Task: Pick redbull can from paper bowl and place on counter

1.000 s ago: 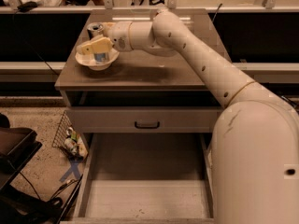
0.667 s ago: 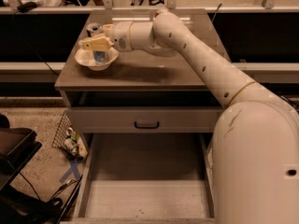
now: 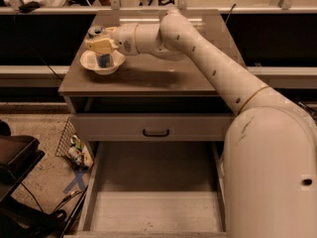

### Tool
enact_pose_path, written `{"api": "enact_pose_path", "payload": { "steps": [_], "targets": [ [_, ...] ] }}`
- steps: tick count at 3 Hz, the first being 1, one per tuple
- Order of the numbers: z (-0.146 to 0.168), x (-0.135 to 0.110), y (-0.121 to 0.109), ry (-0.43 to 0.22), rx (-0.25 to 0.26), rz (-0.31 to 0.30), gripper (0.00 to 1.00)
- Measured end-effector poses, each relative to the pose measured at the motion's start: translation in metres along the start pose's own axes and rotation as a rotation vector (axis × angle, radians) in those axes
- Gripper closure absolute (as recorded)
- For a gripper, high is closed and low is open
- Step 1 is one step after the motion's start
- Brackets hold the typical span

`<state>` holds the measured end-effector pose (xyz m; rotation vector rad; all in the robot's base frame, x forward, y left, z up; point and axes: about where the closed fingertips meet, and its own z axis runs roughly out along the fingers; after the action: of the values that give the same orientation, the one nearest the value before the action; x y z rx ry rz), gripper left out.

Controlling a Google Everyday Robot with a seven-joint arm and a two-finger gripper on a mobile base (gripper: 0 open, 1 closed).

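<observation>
The paper bowl (image 3: 89,63) sits on the counter (image 3: 163,73) near its left edge. The redbull can (image 3: 104,60) stands upright in the bowl, its blue body showing below my fingers. My gripper (image 3: 101,46), with pale yellow fingers (image 3: 94,44), reaches in from the right and is shut on the upper part of the can, just above the bowl. The can's silver top shows above the fingers.
Below the counter is a shut drawer with a black handle (image 3: 156,132) and a pulled-out lower drawer (image 3: 153,202). A wire basket (image 3: 69,143) lies on the floor at left.
My gripper has closed on the can. The bowl has not moved.
</observation>
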<state>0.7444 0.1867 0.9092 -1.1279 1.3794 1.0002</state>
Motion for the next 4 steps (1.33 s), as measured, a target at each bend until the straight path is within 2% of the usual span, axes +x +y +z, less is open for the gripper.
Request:
{"api": "enact_pose_path", "payload": {
  "steps": [1,2,3,4],
  "targets": [
    [-0.003,-0.04,0.008,-0.038,-0.046,-0.005,1.0],
    [-0.029,-0.081,0.012,-0.079,-0.042,-0.01,1.0],
    [-0.076,-0.116,0.022,-0.104,0.028,-0.056,1.0],
    [-0.135,-0.098,0.029,-0.054,0.143,-0.059,1.0]
  ]
}}
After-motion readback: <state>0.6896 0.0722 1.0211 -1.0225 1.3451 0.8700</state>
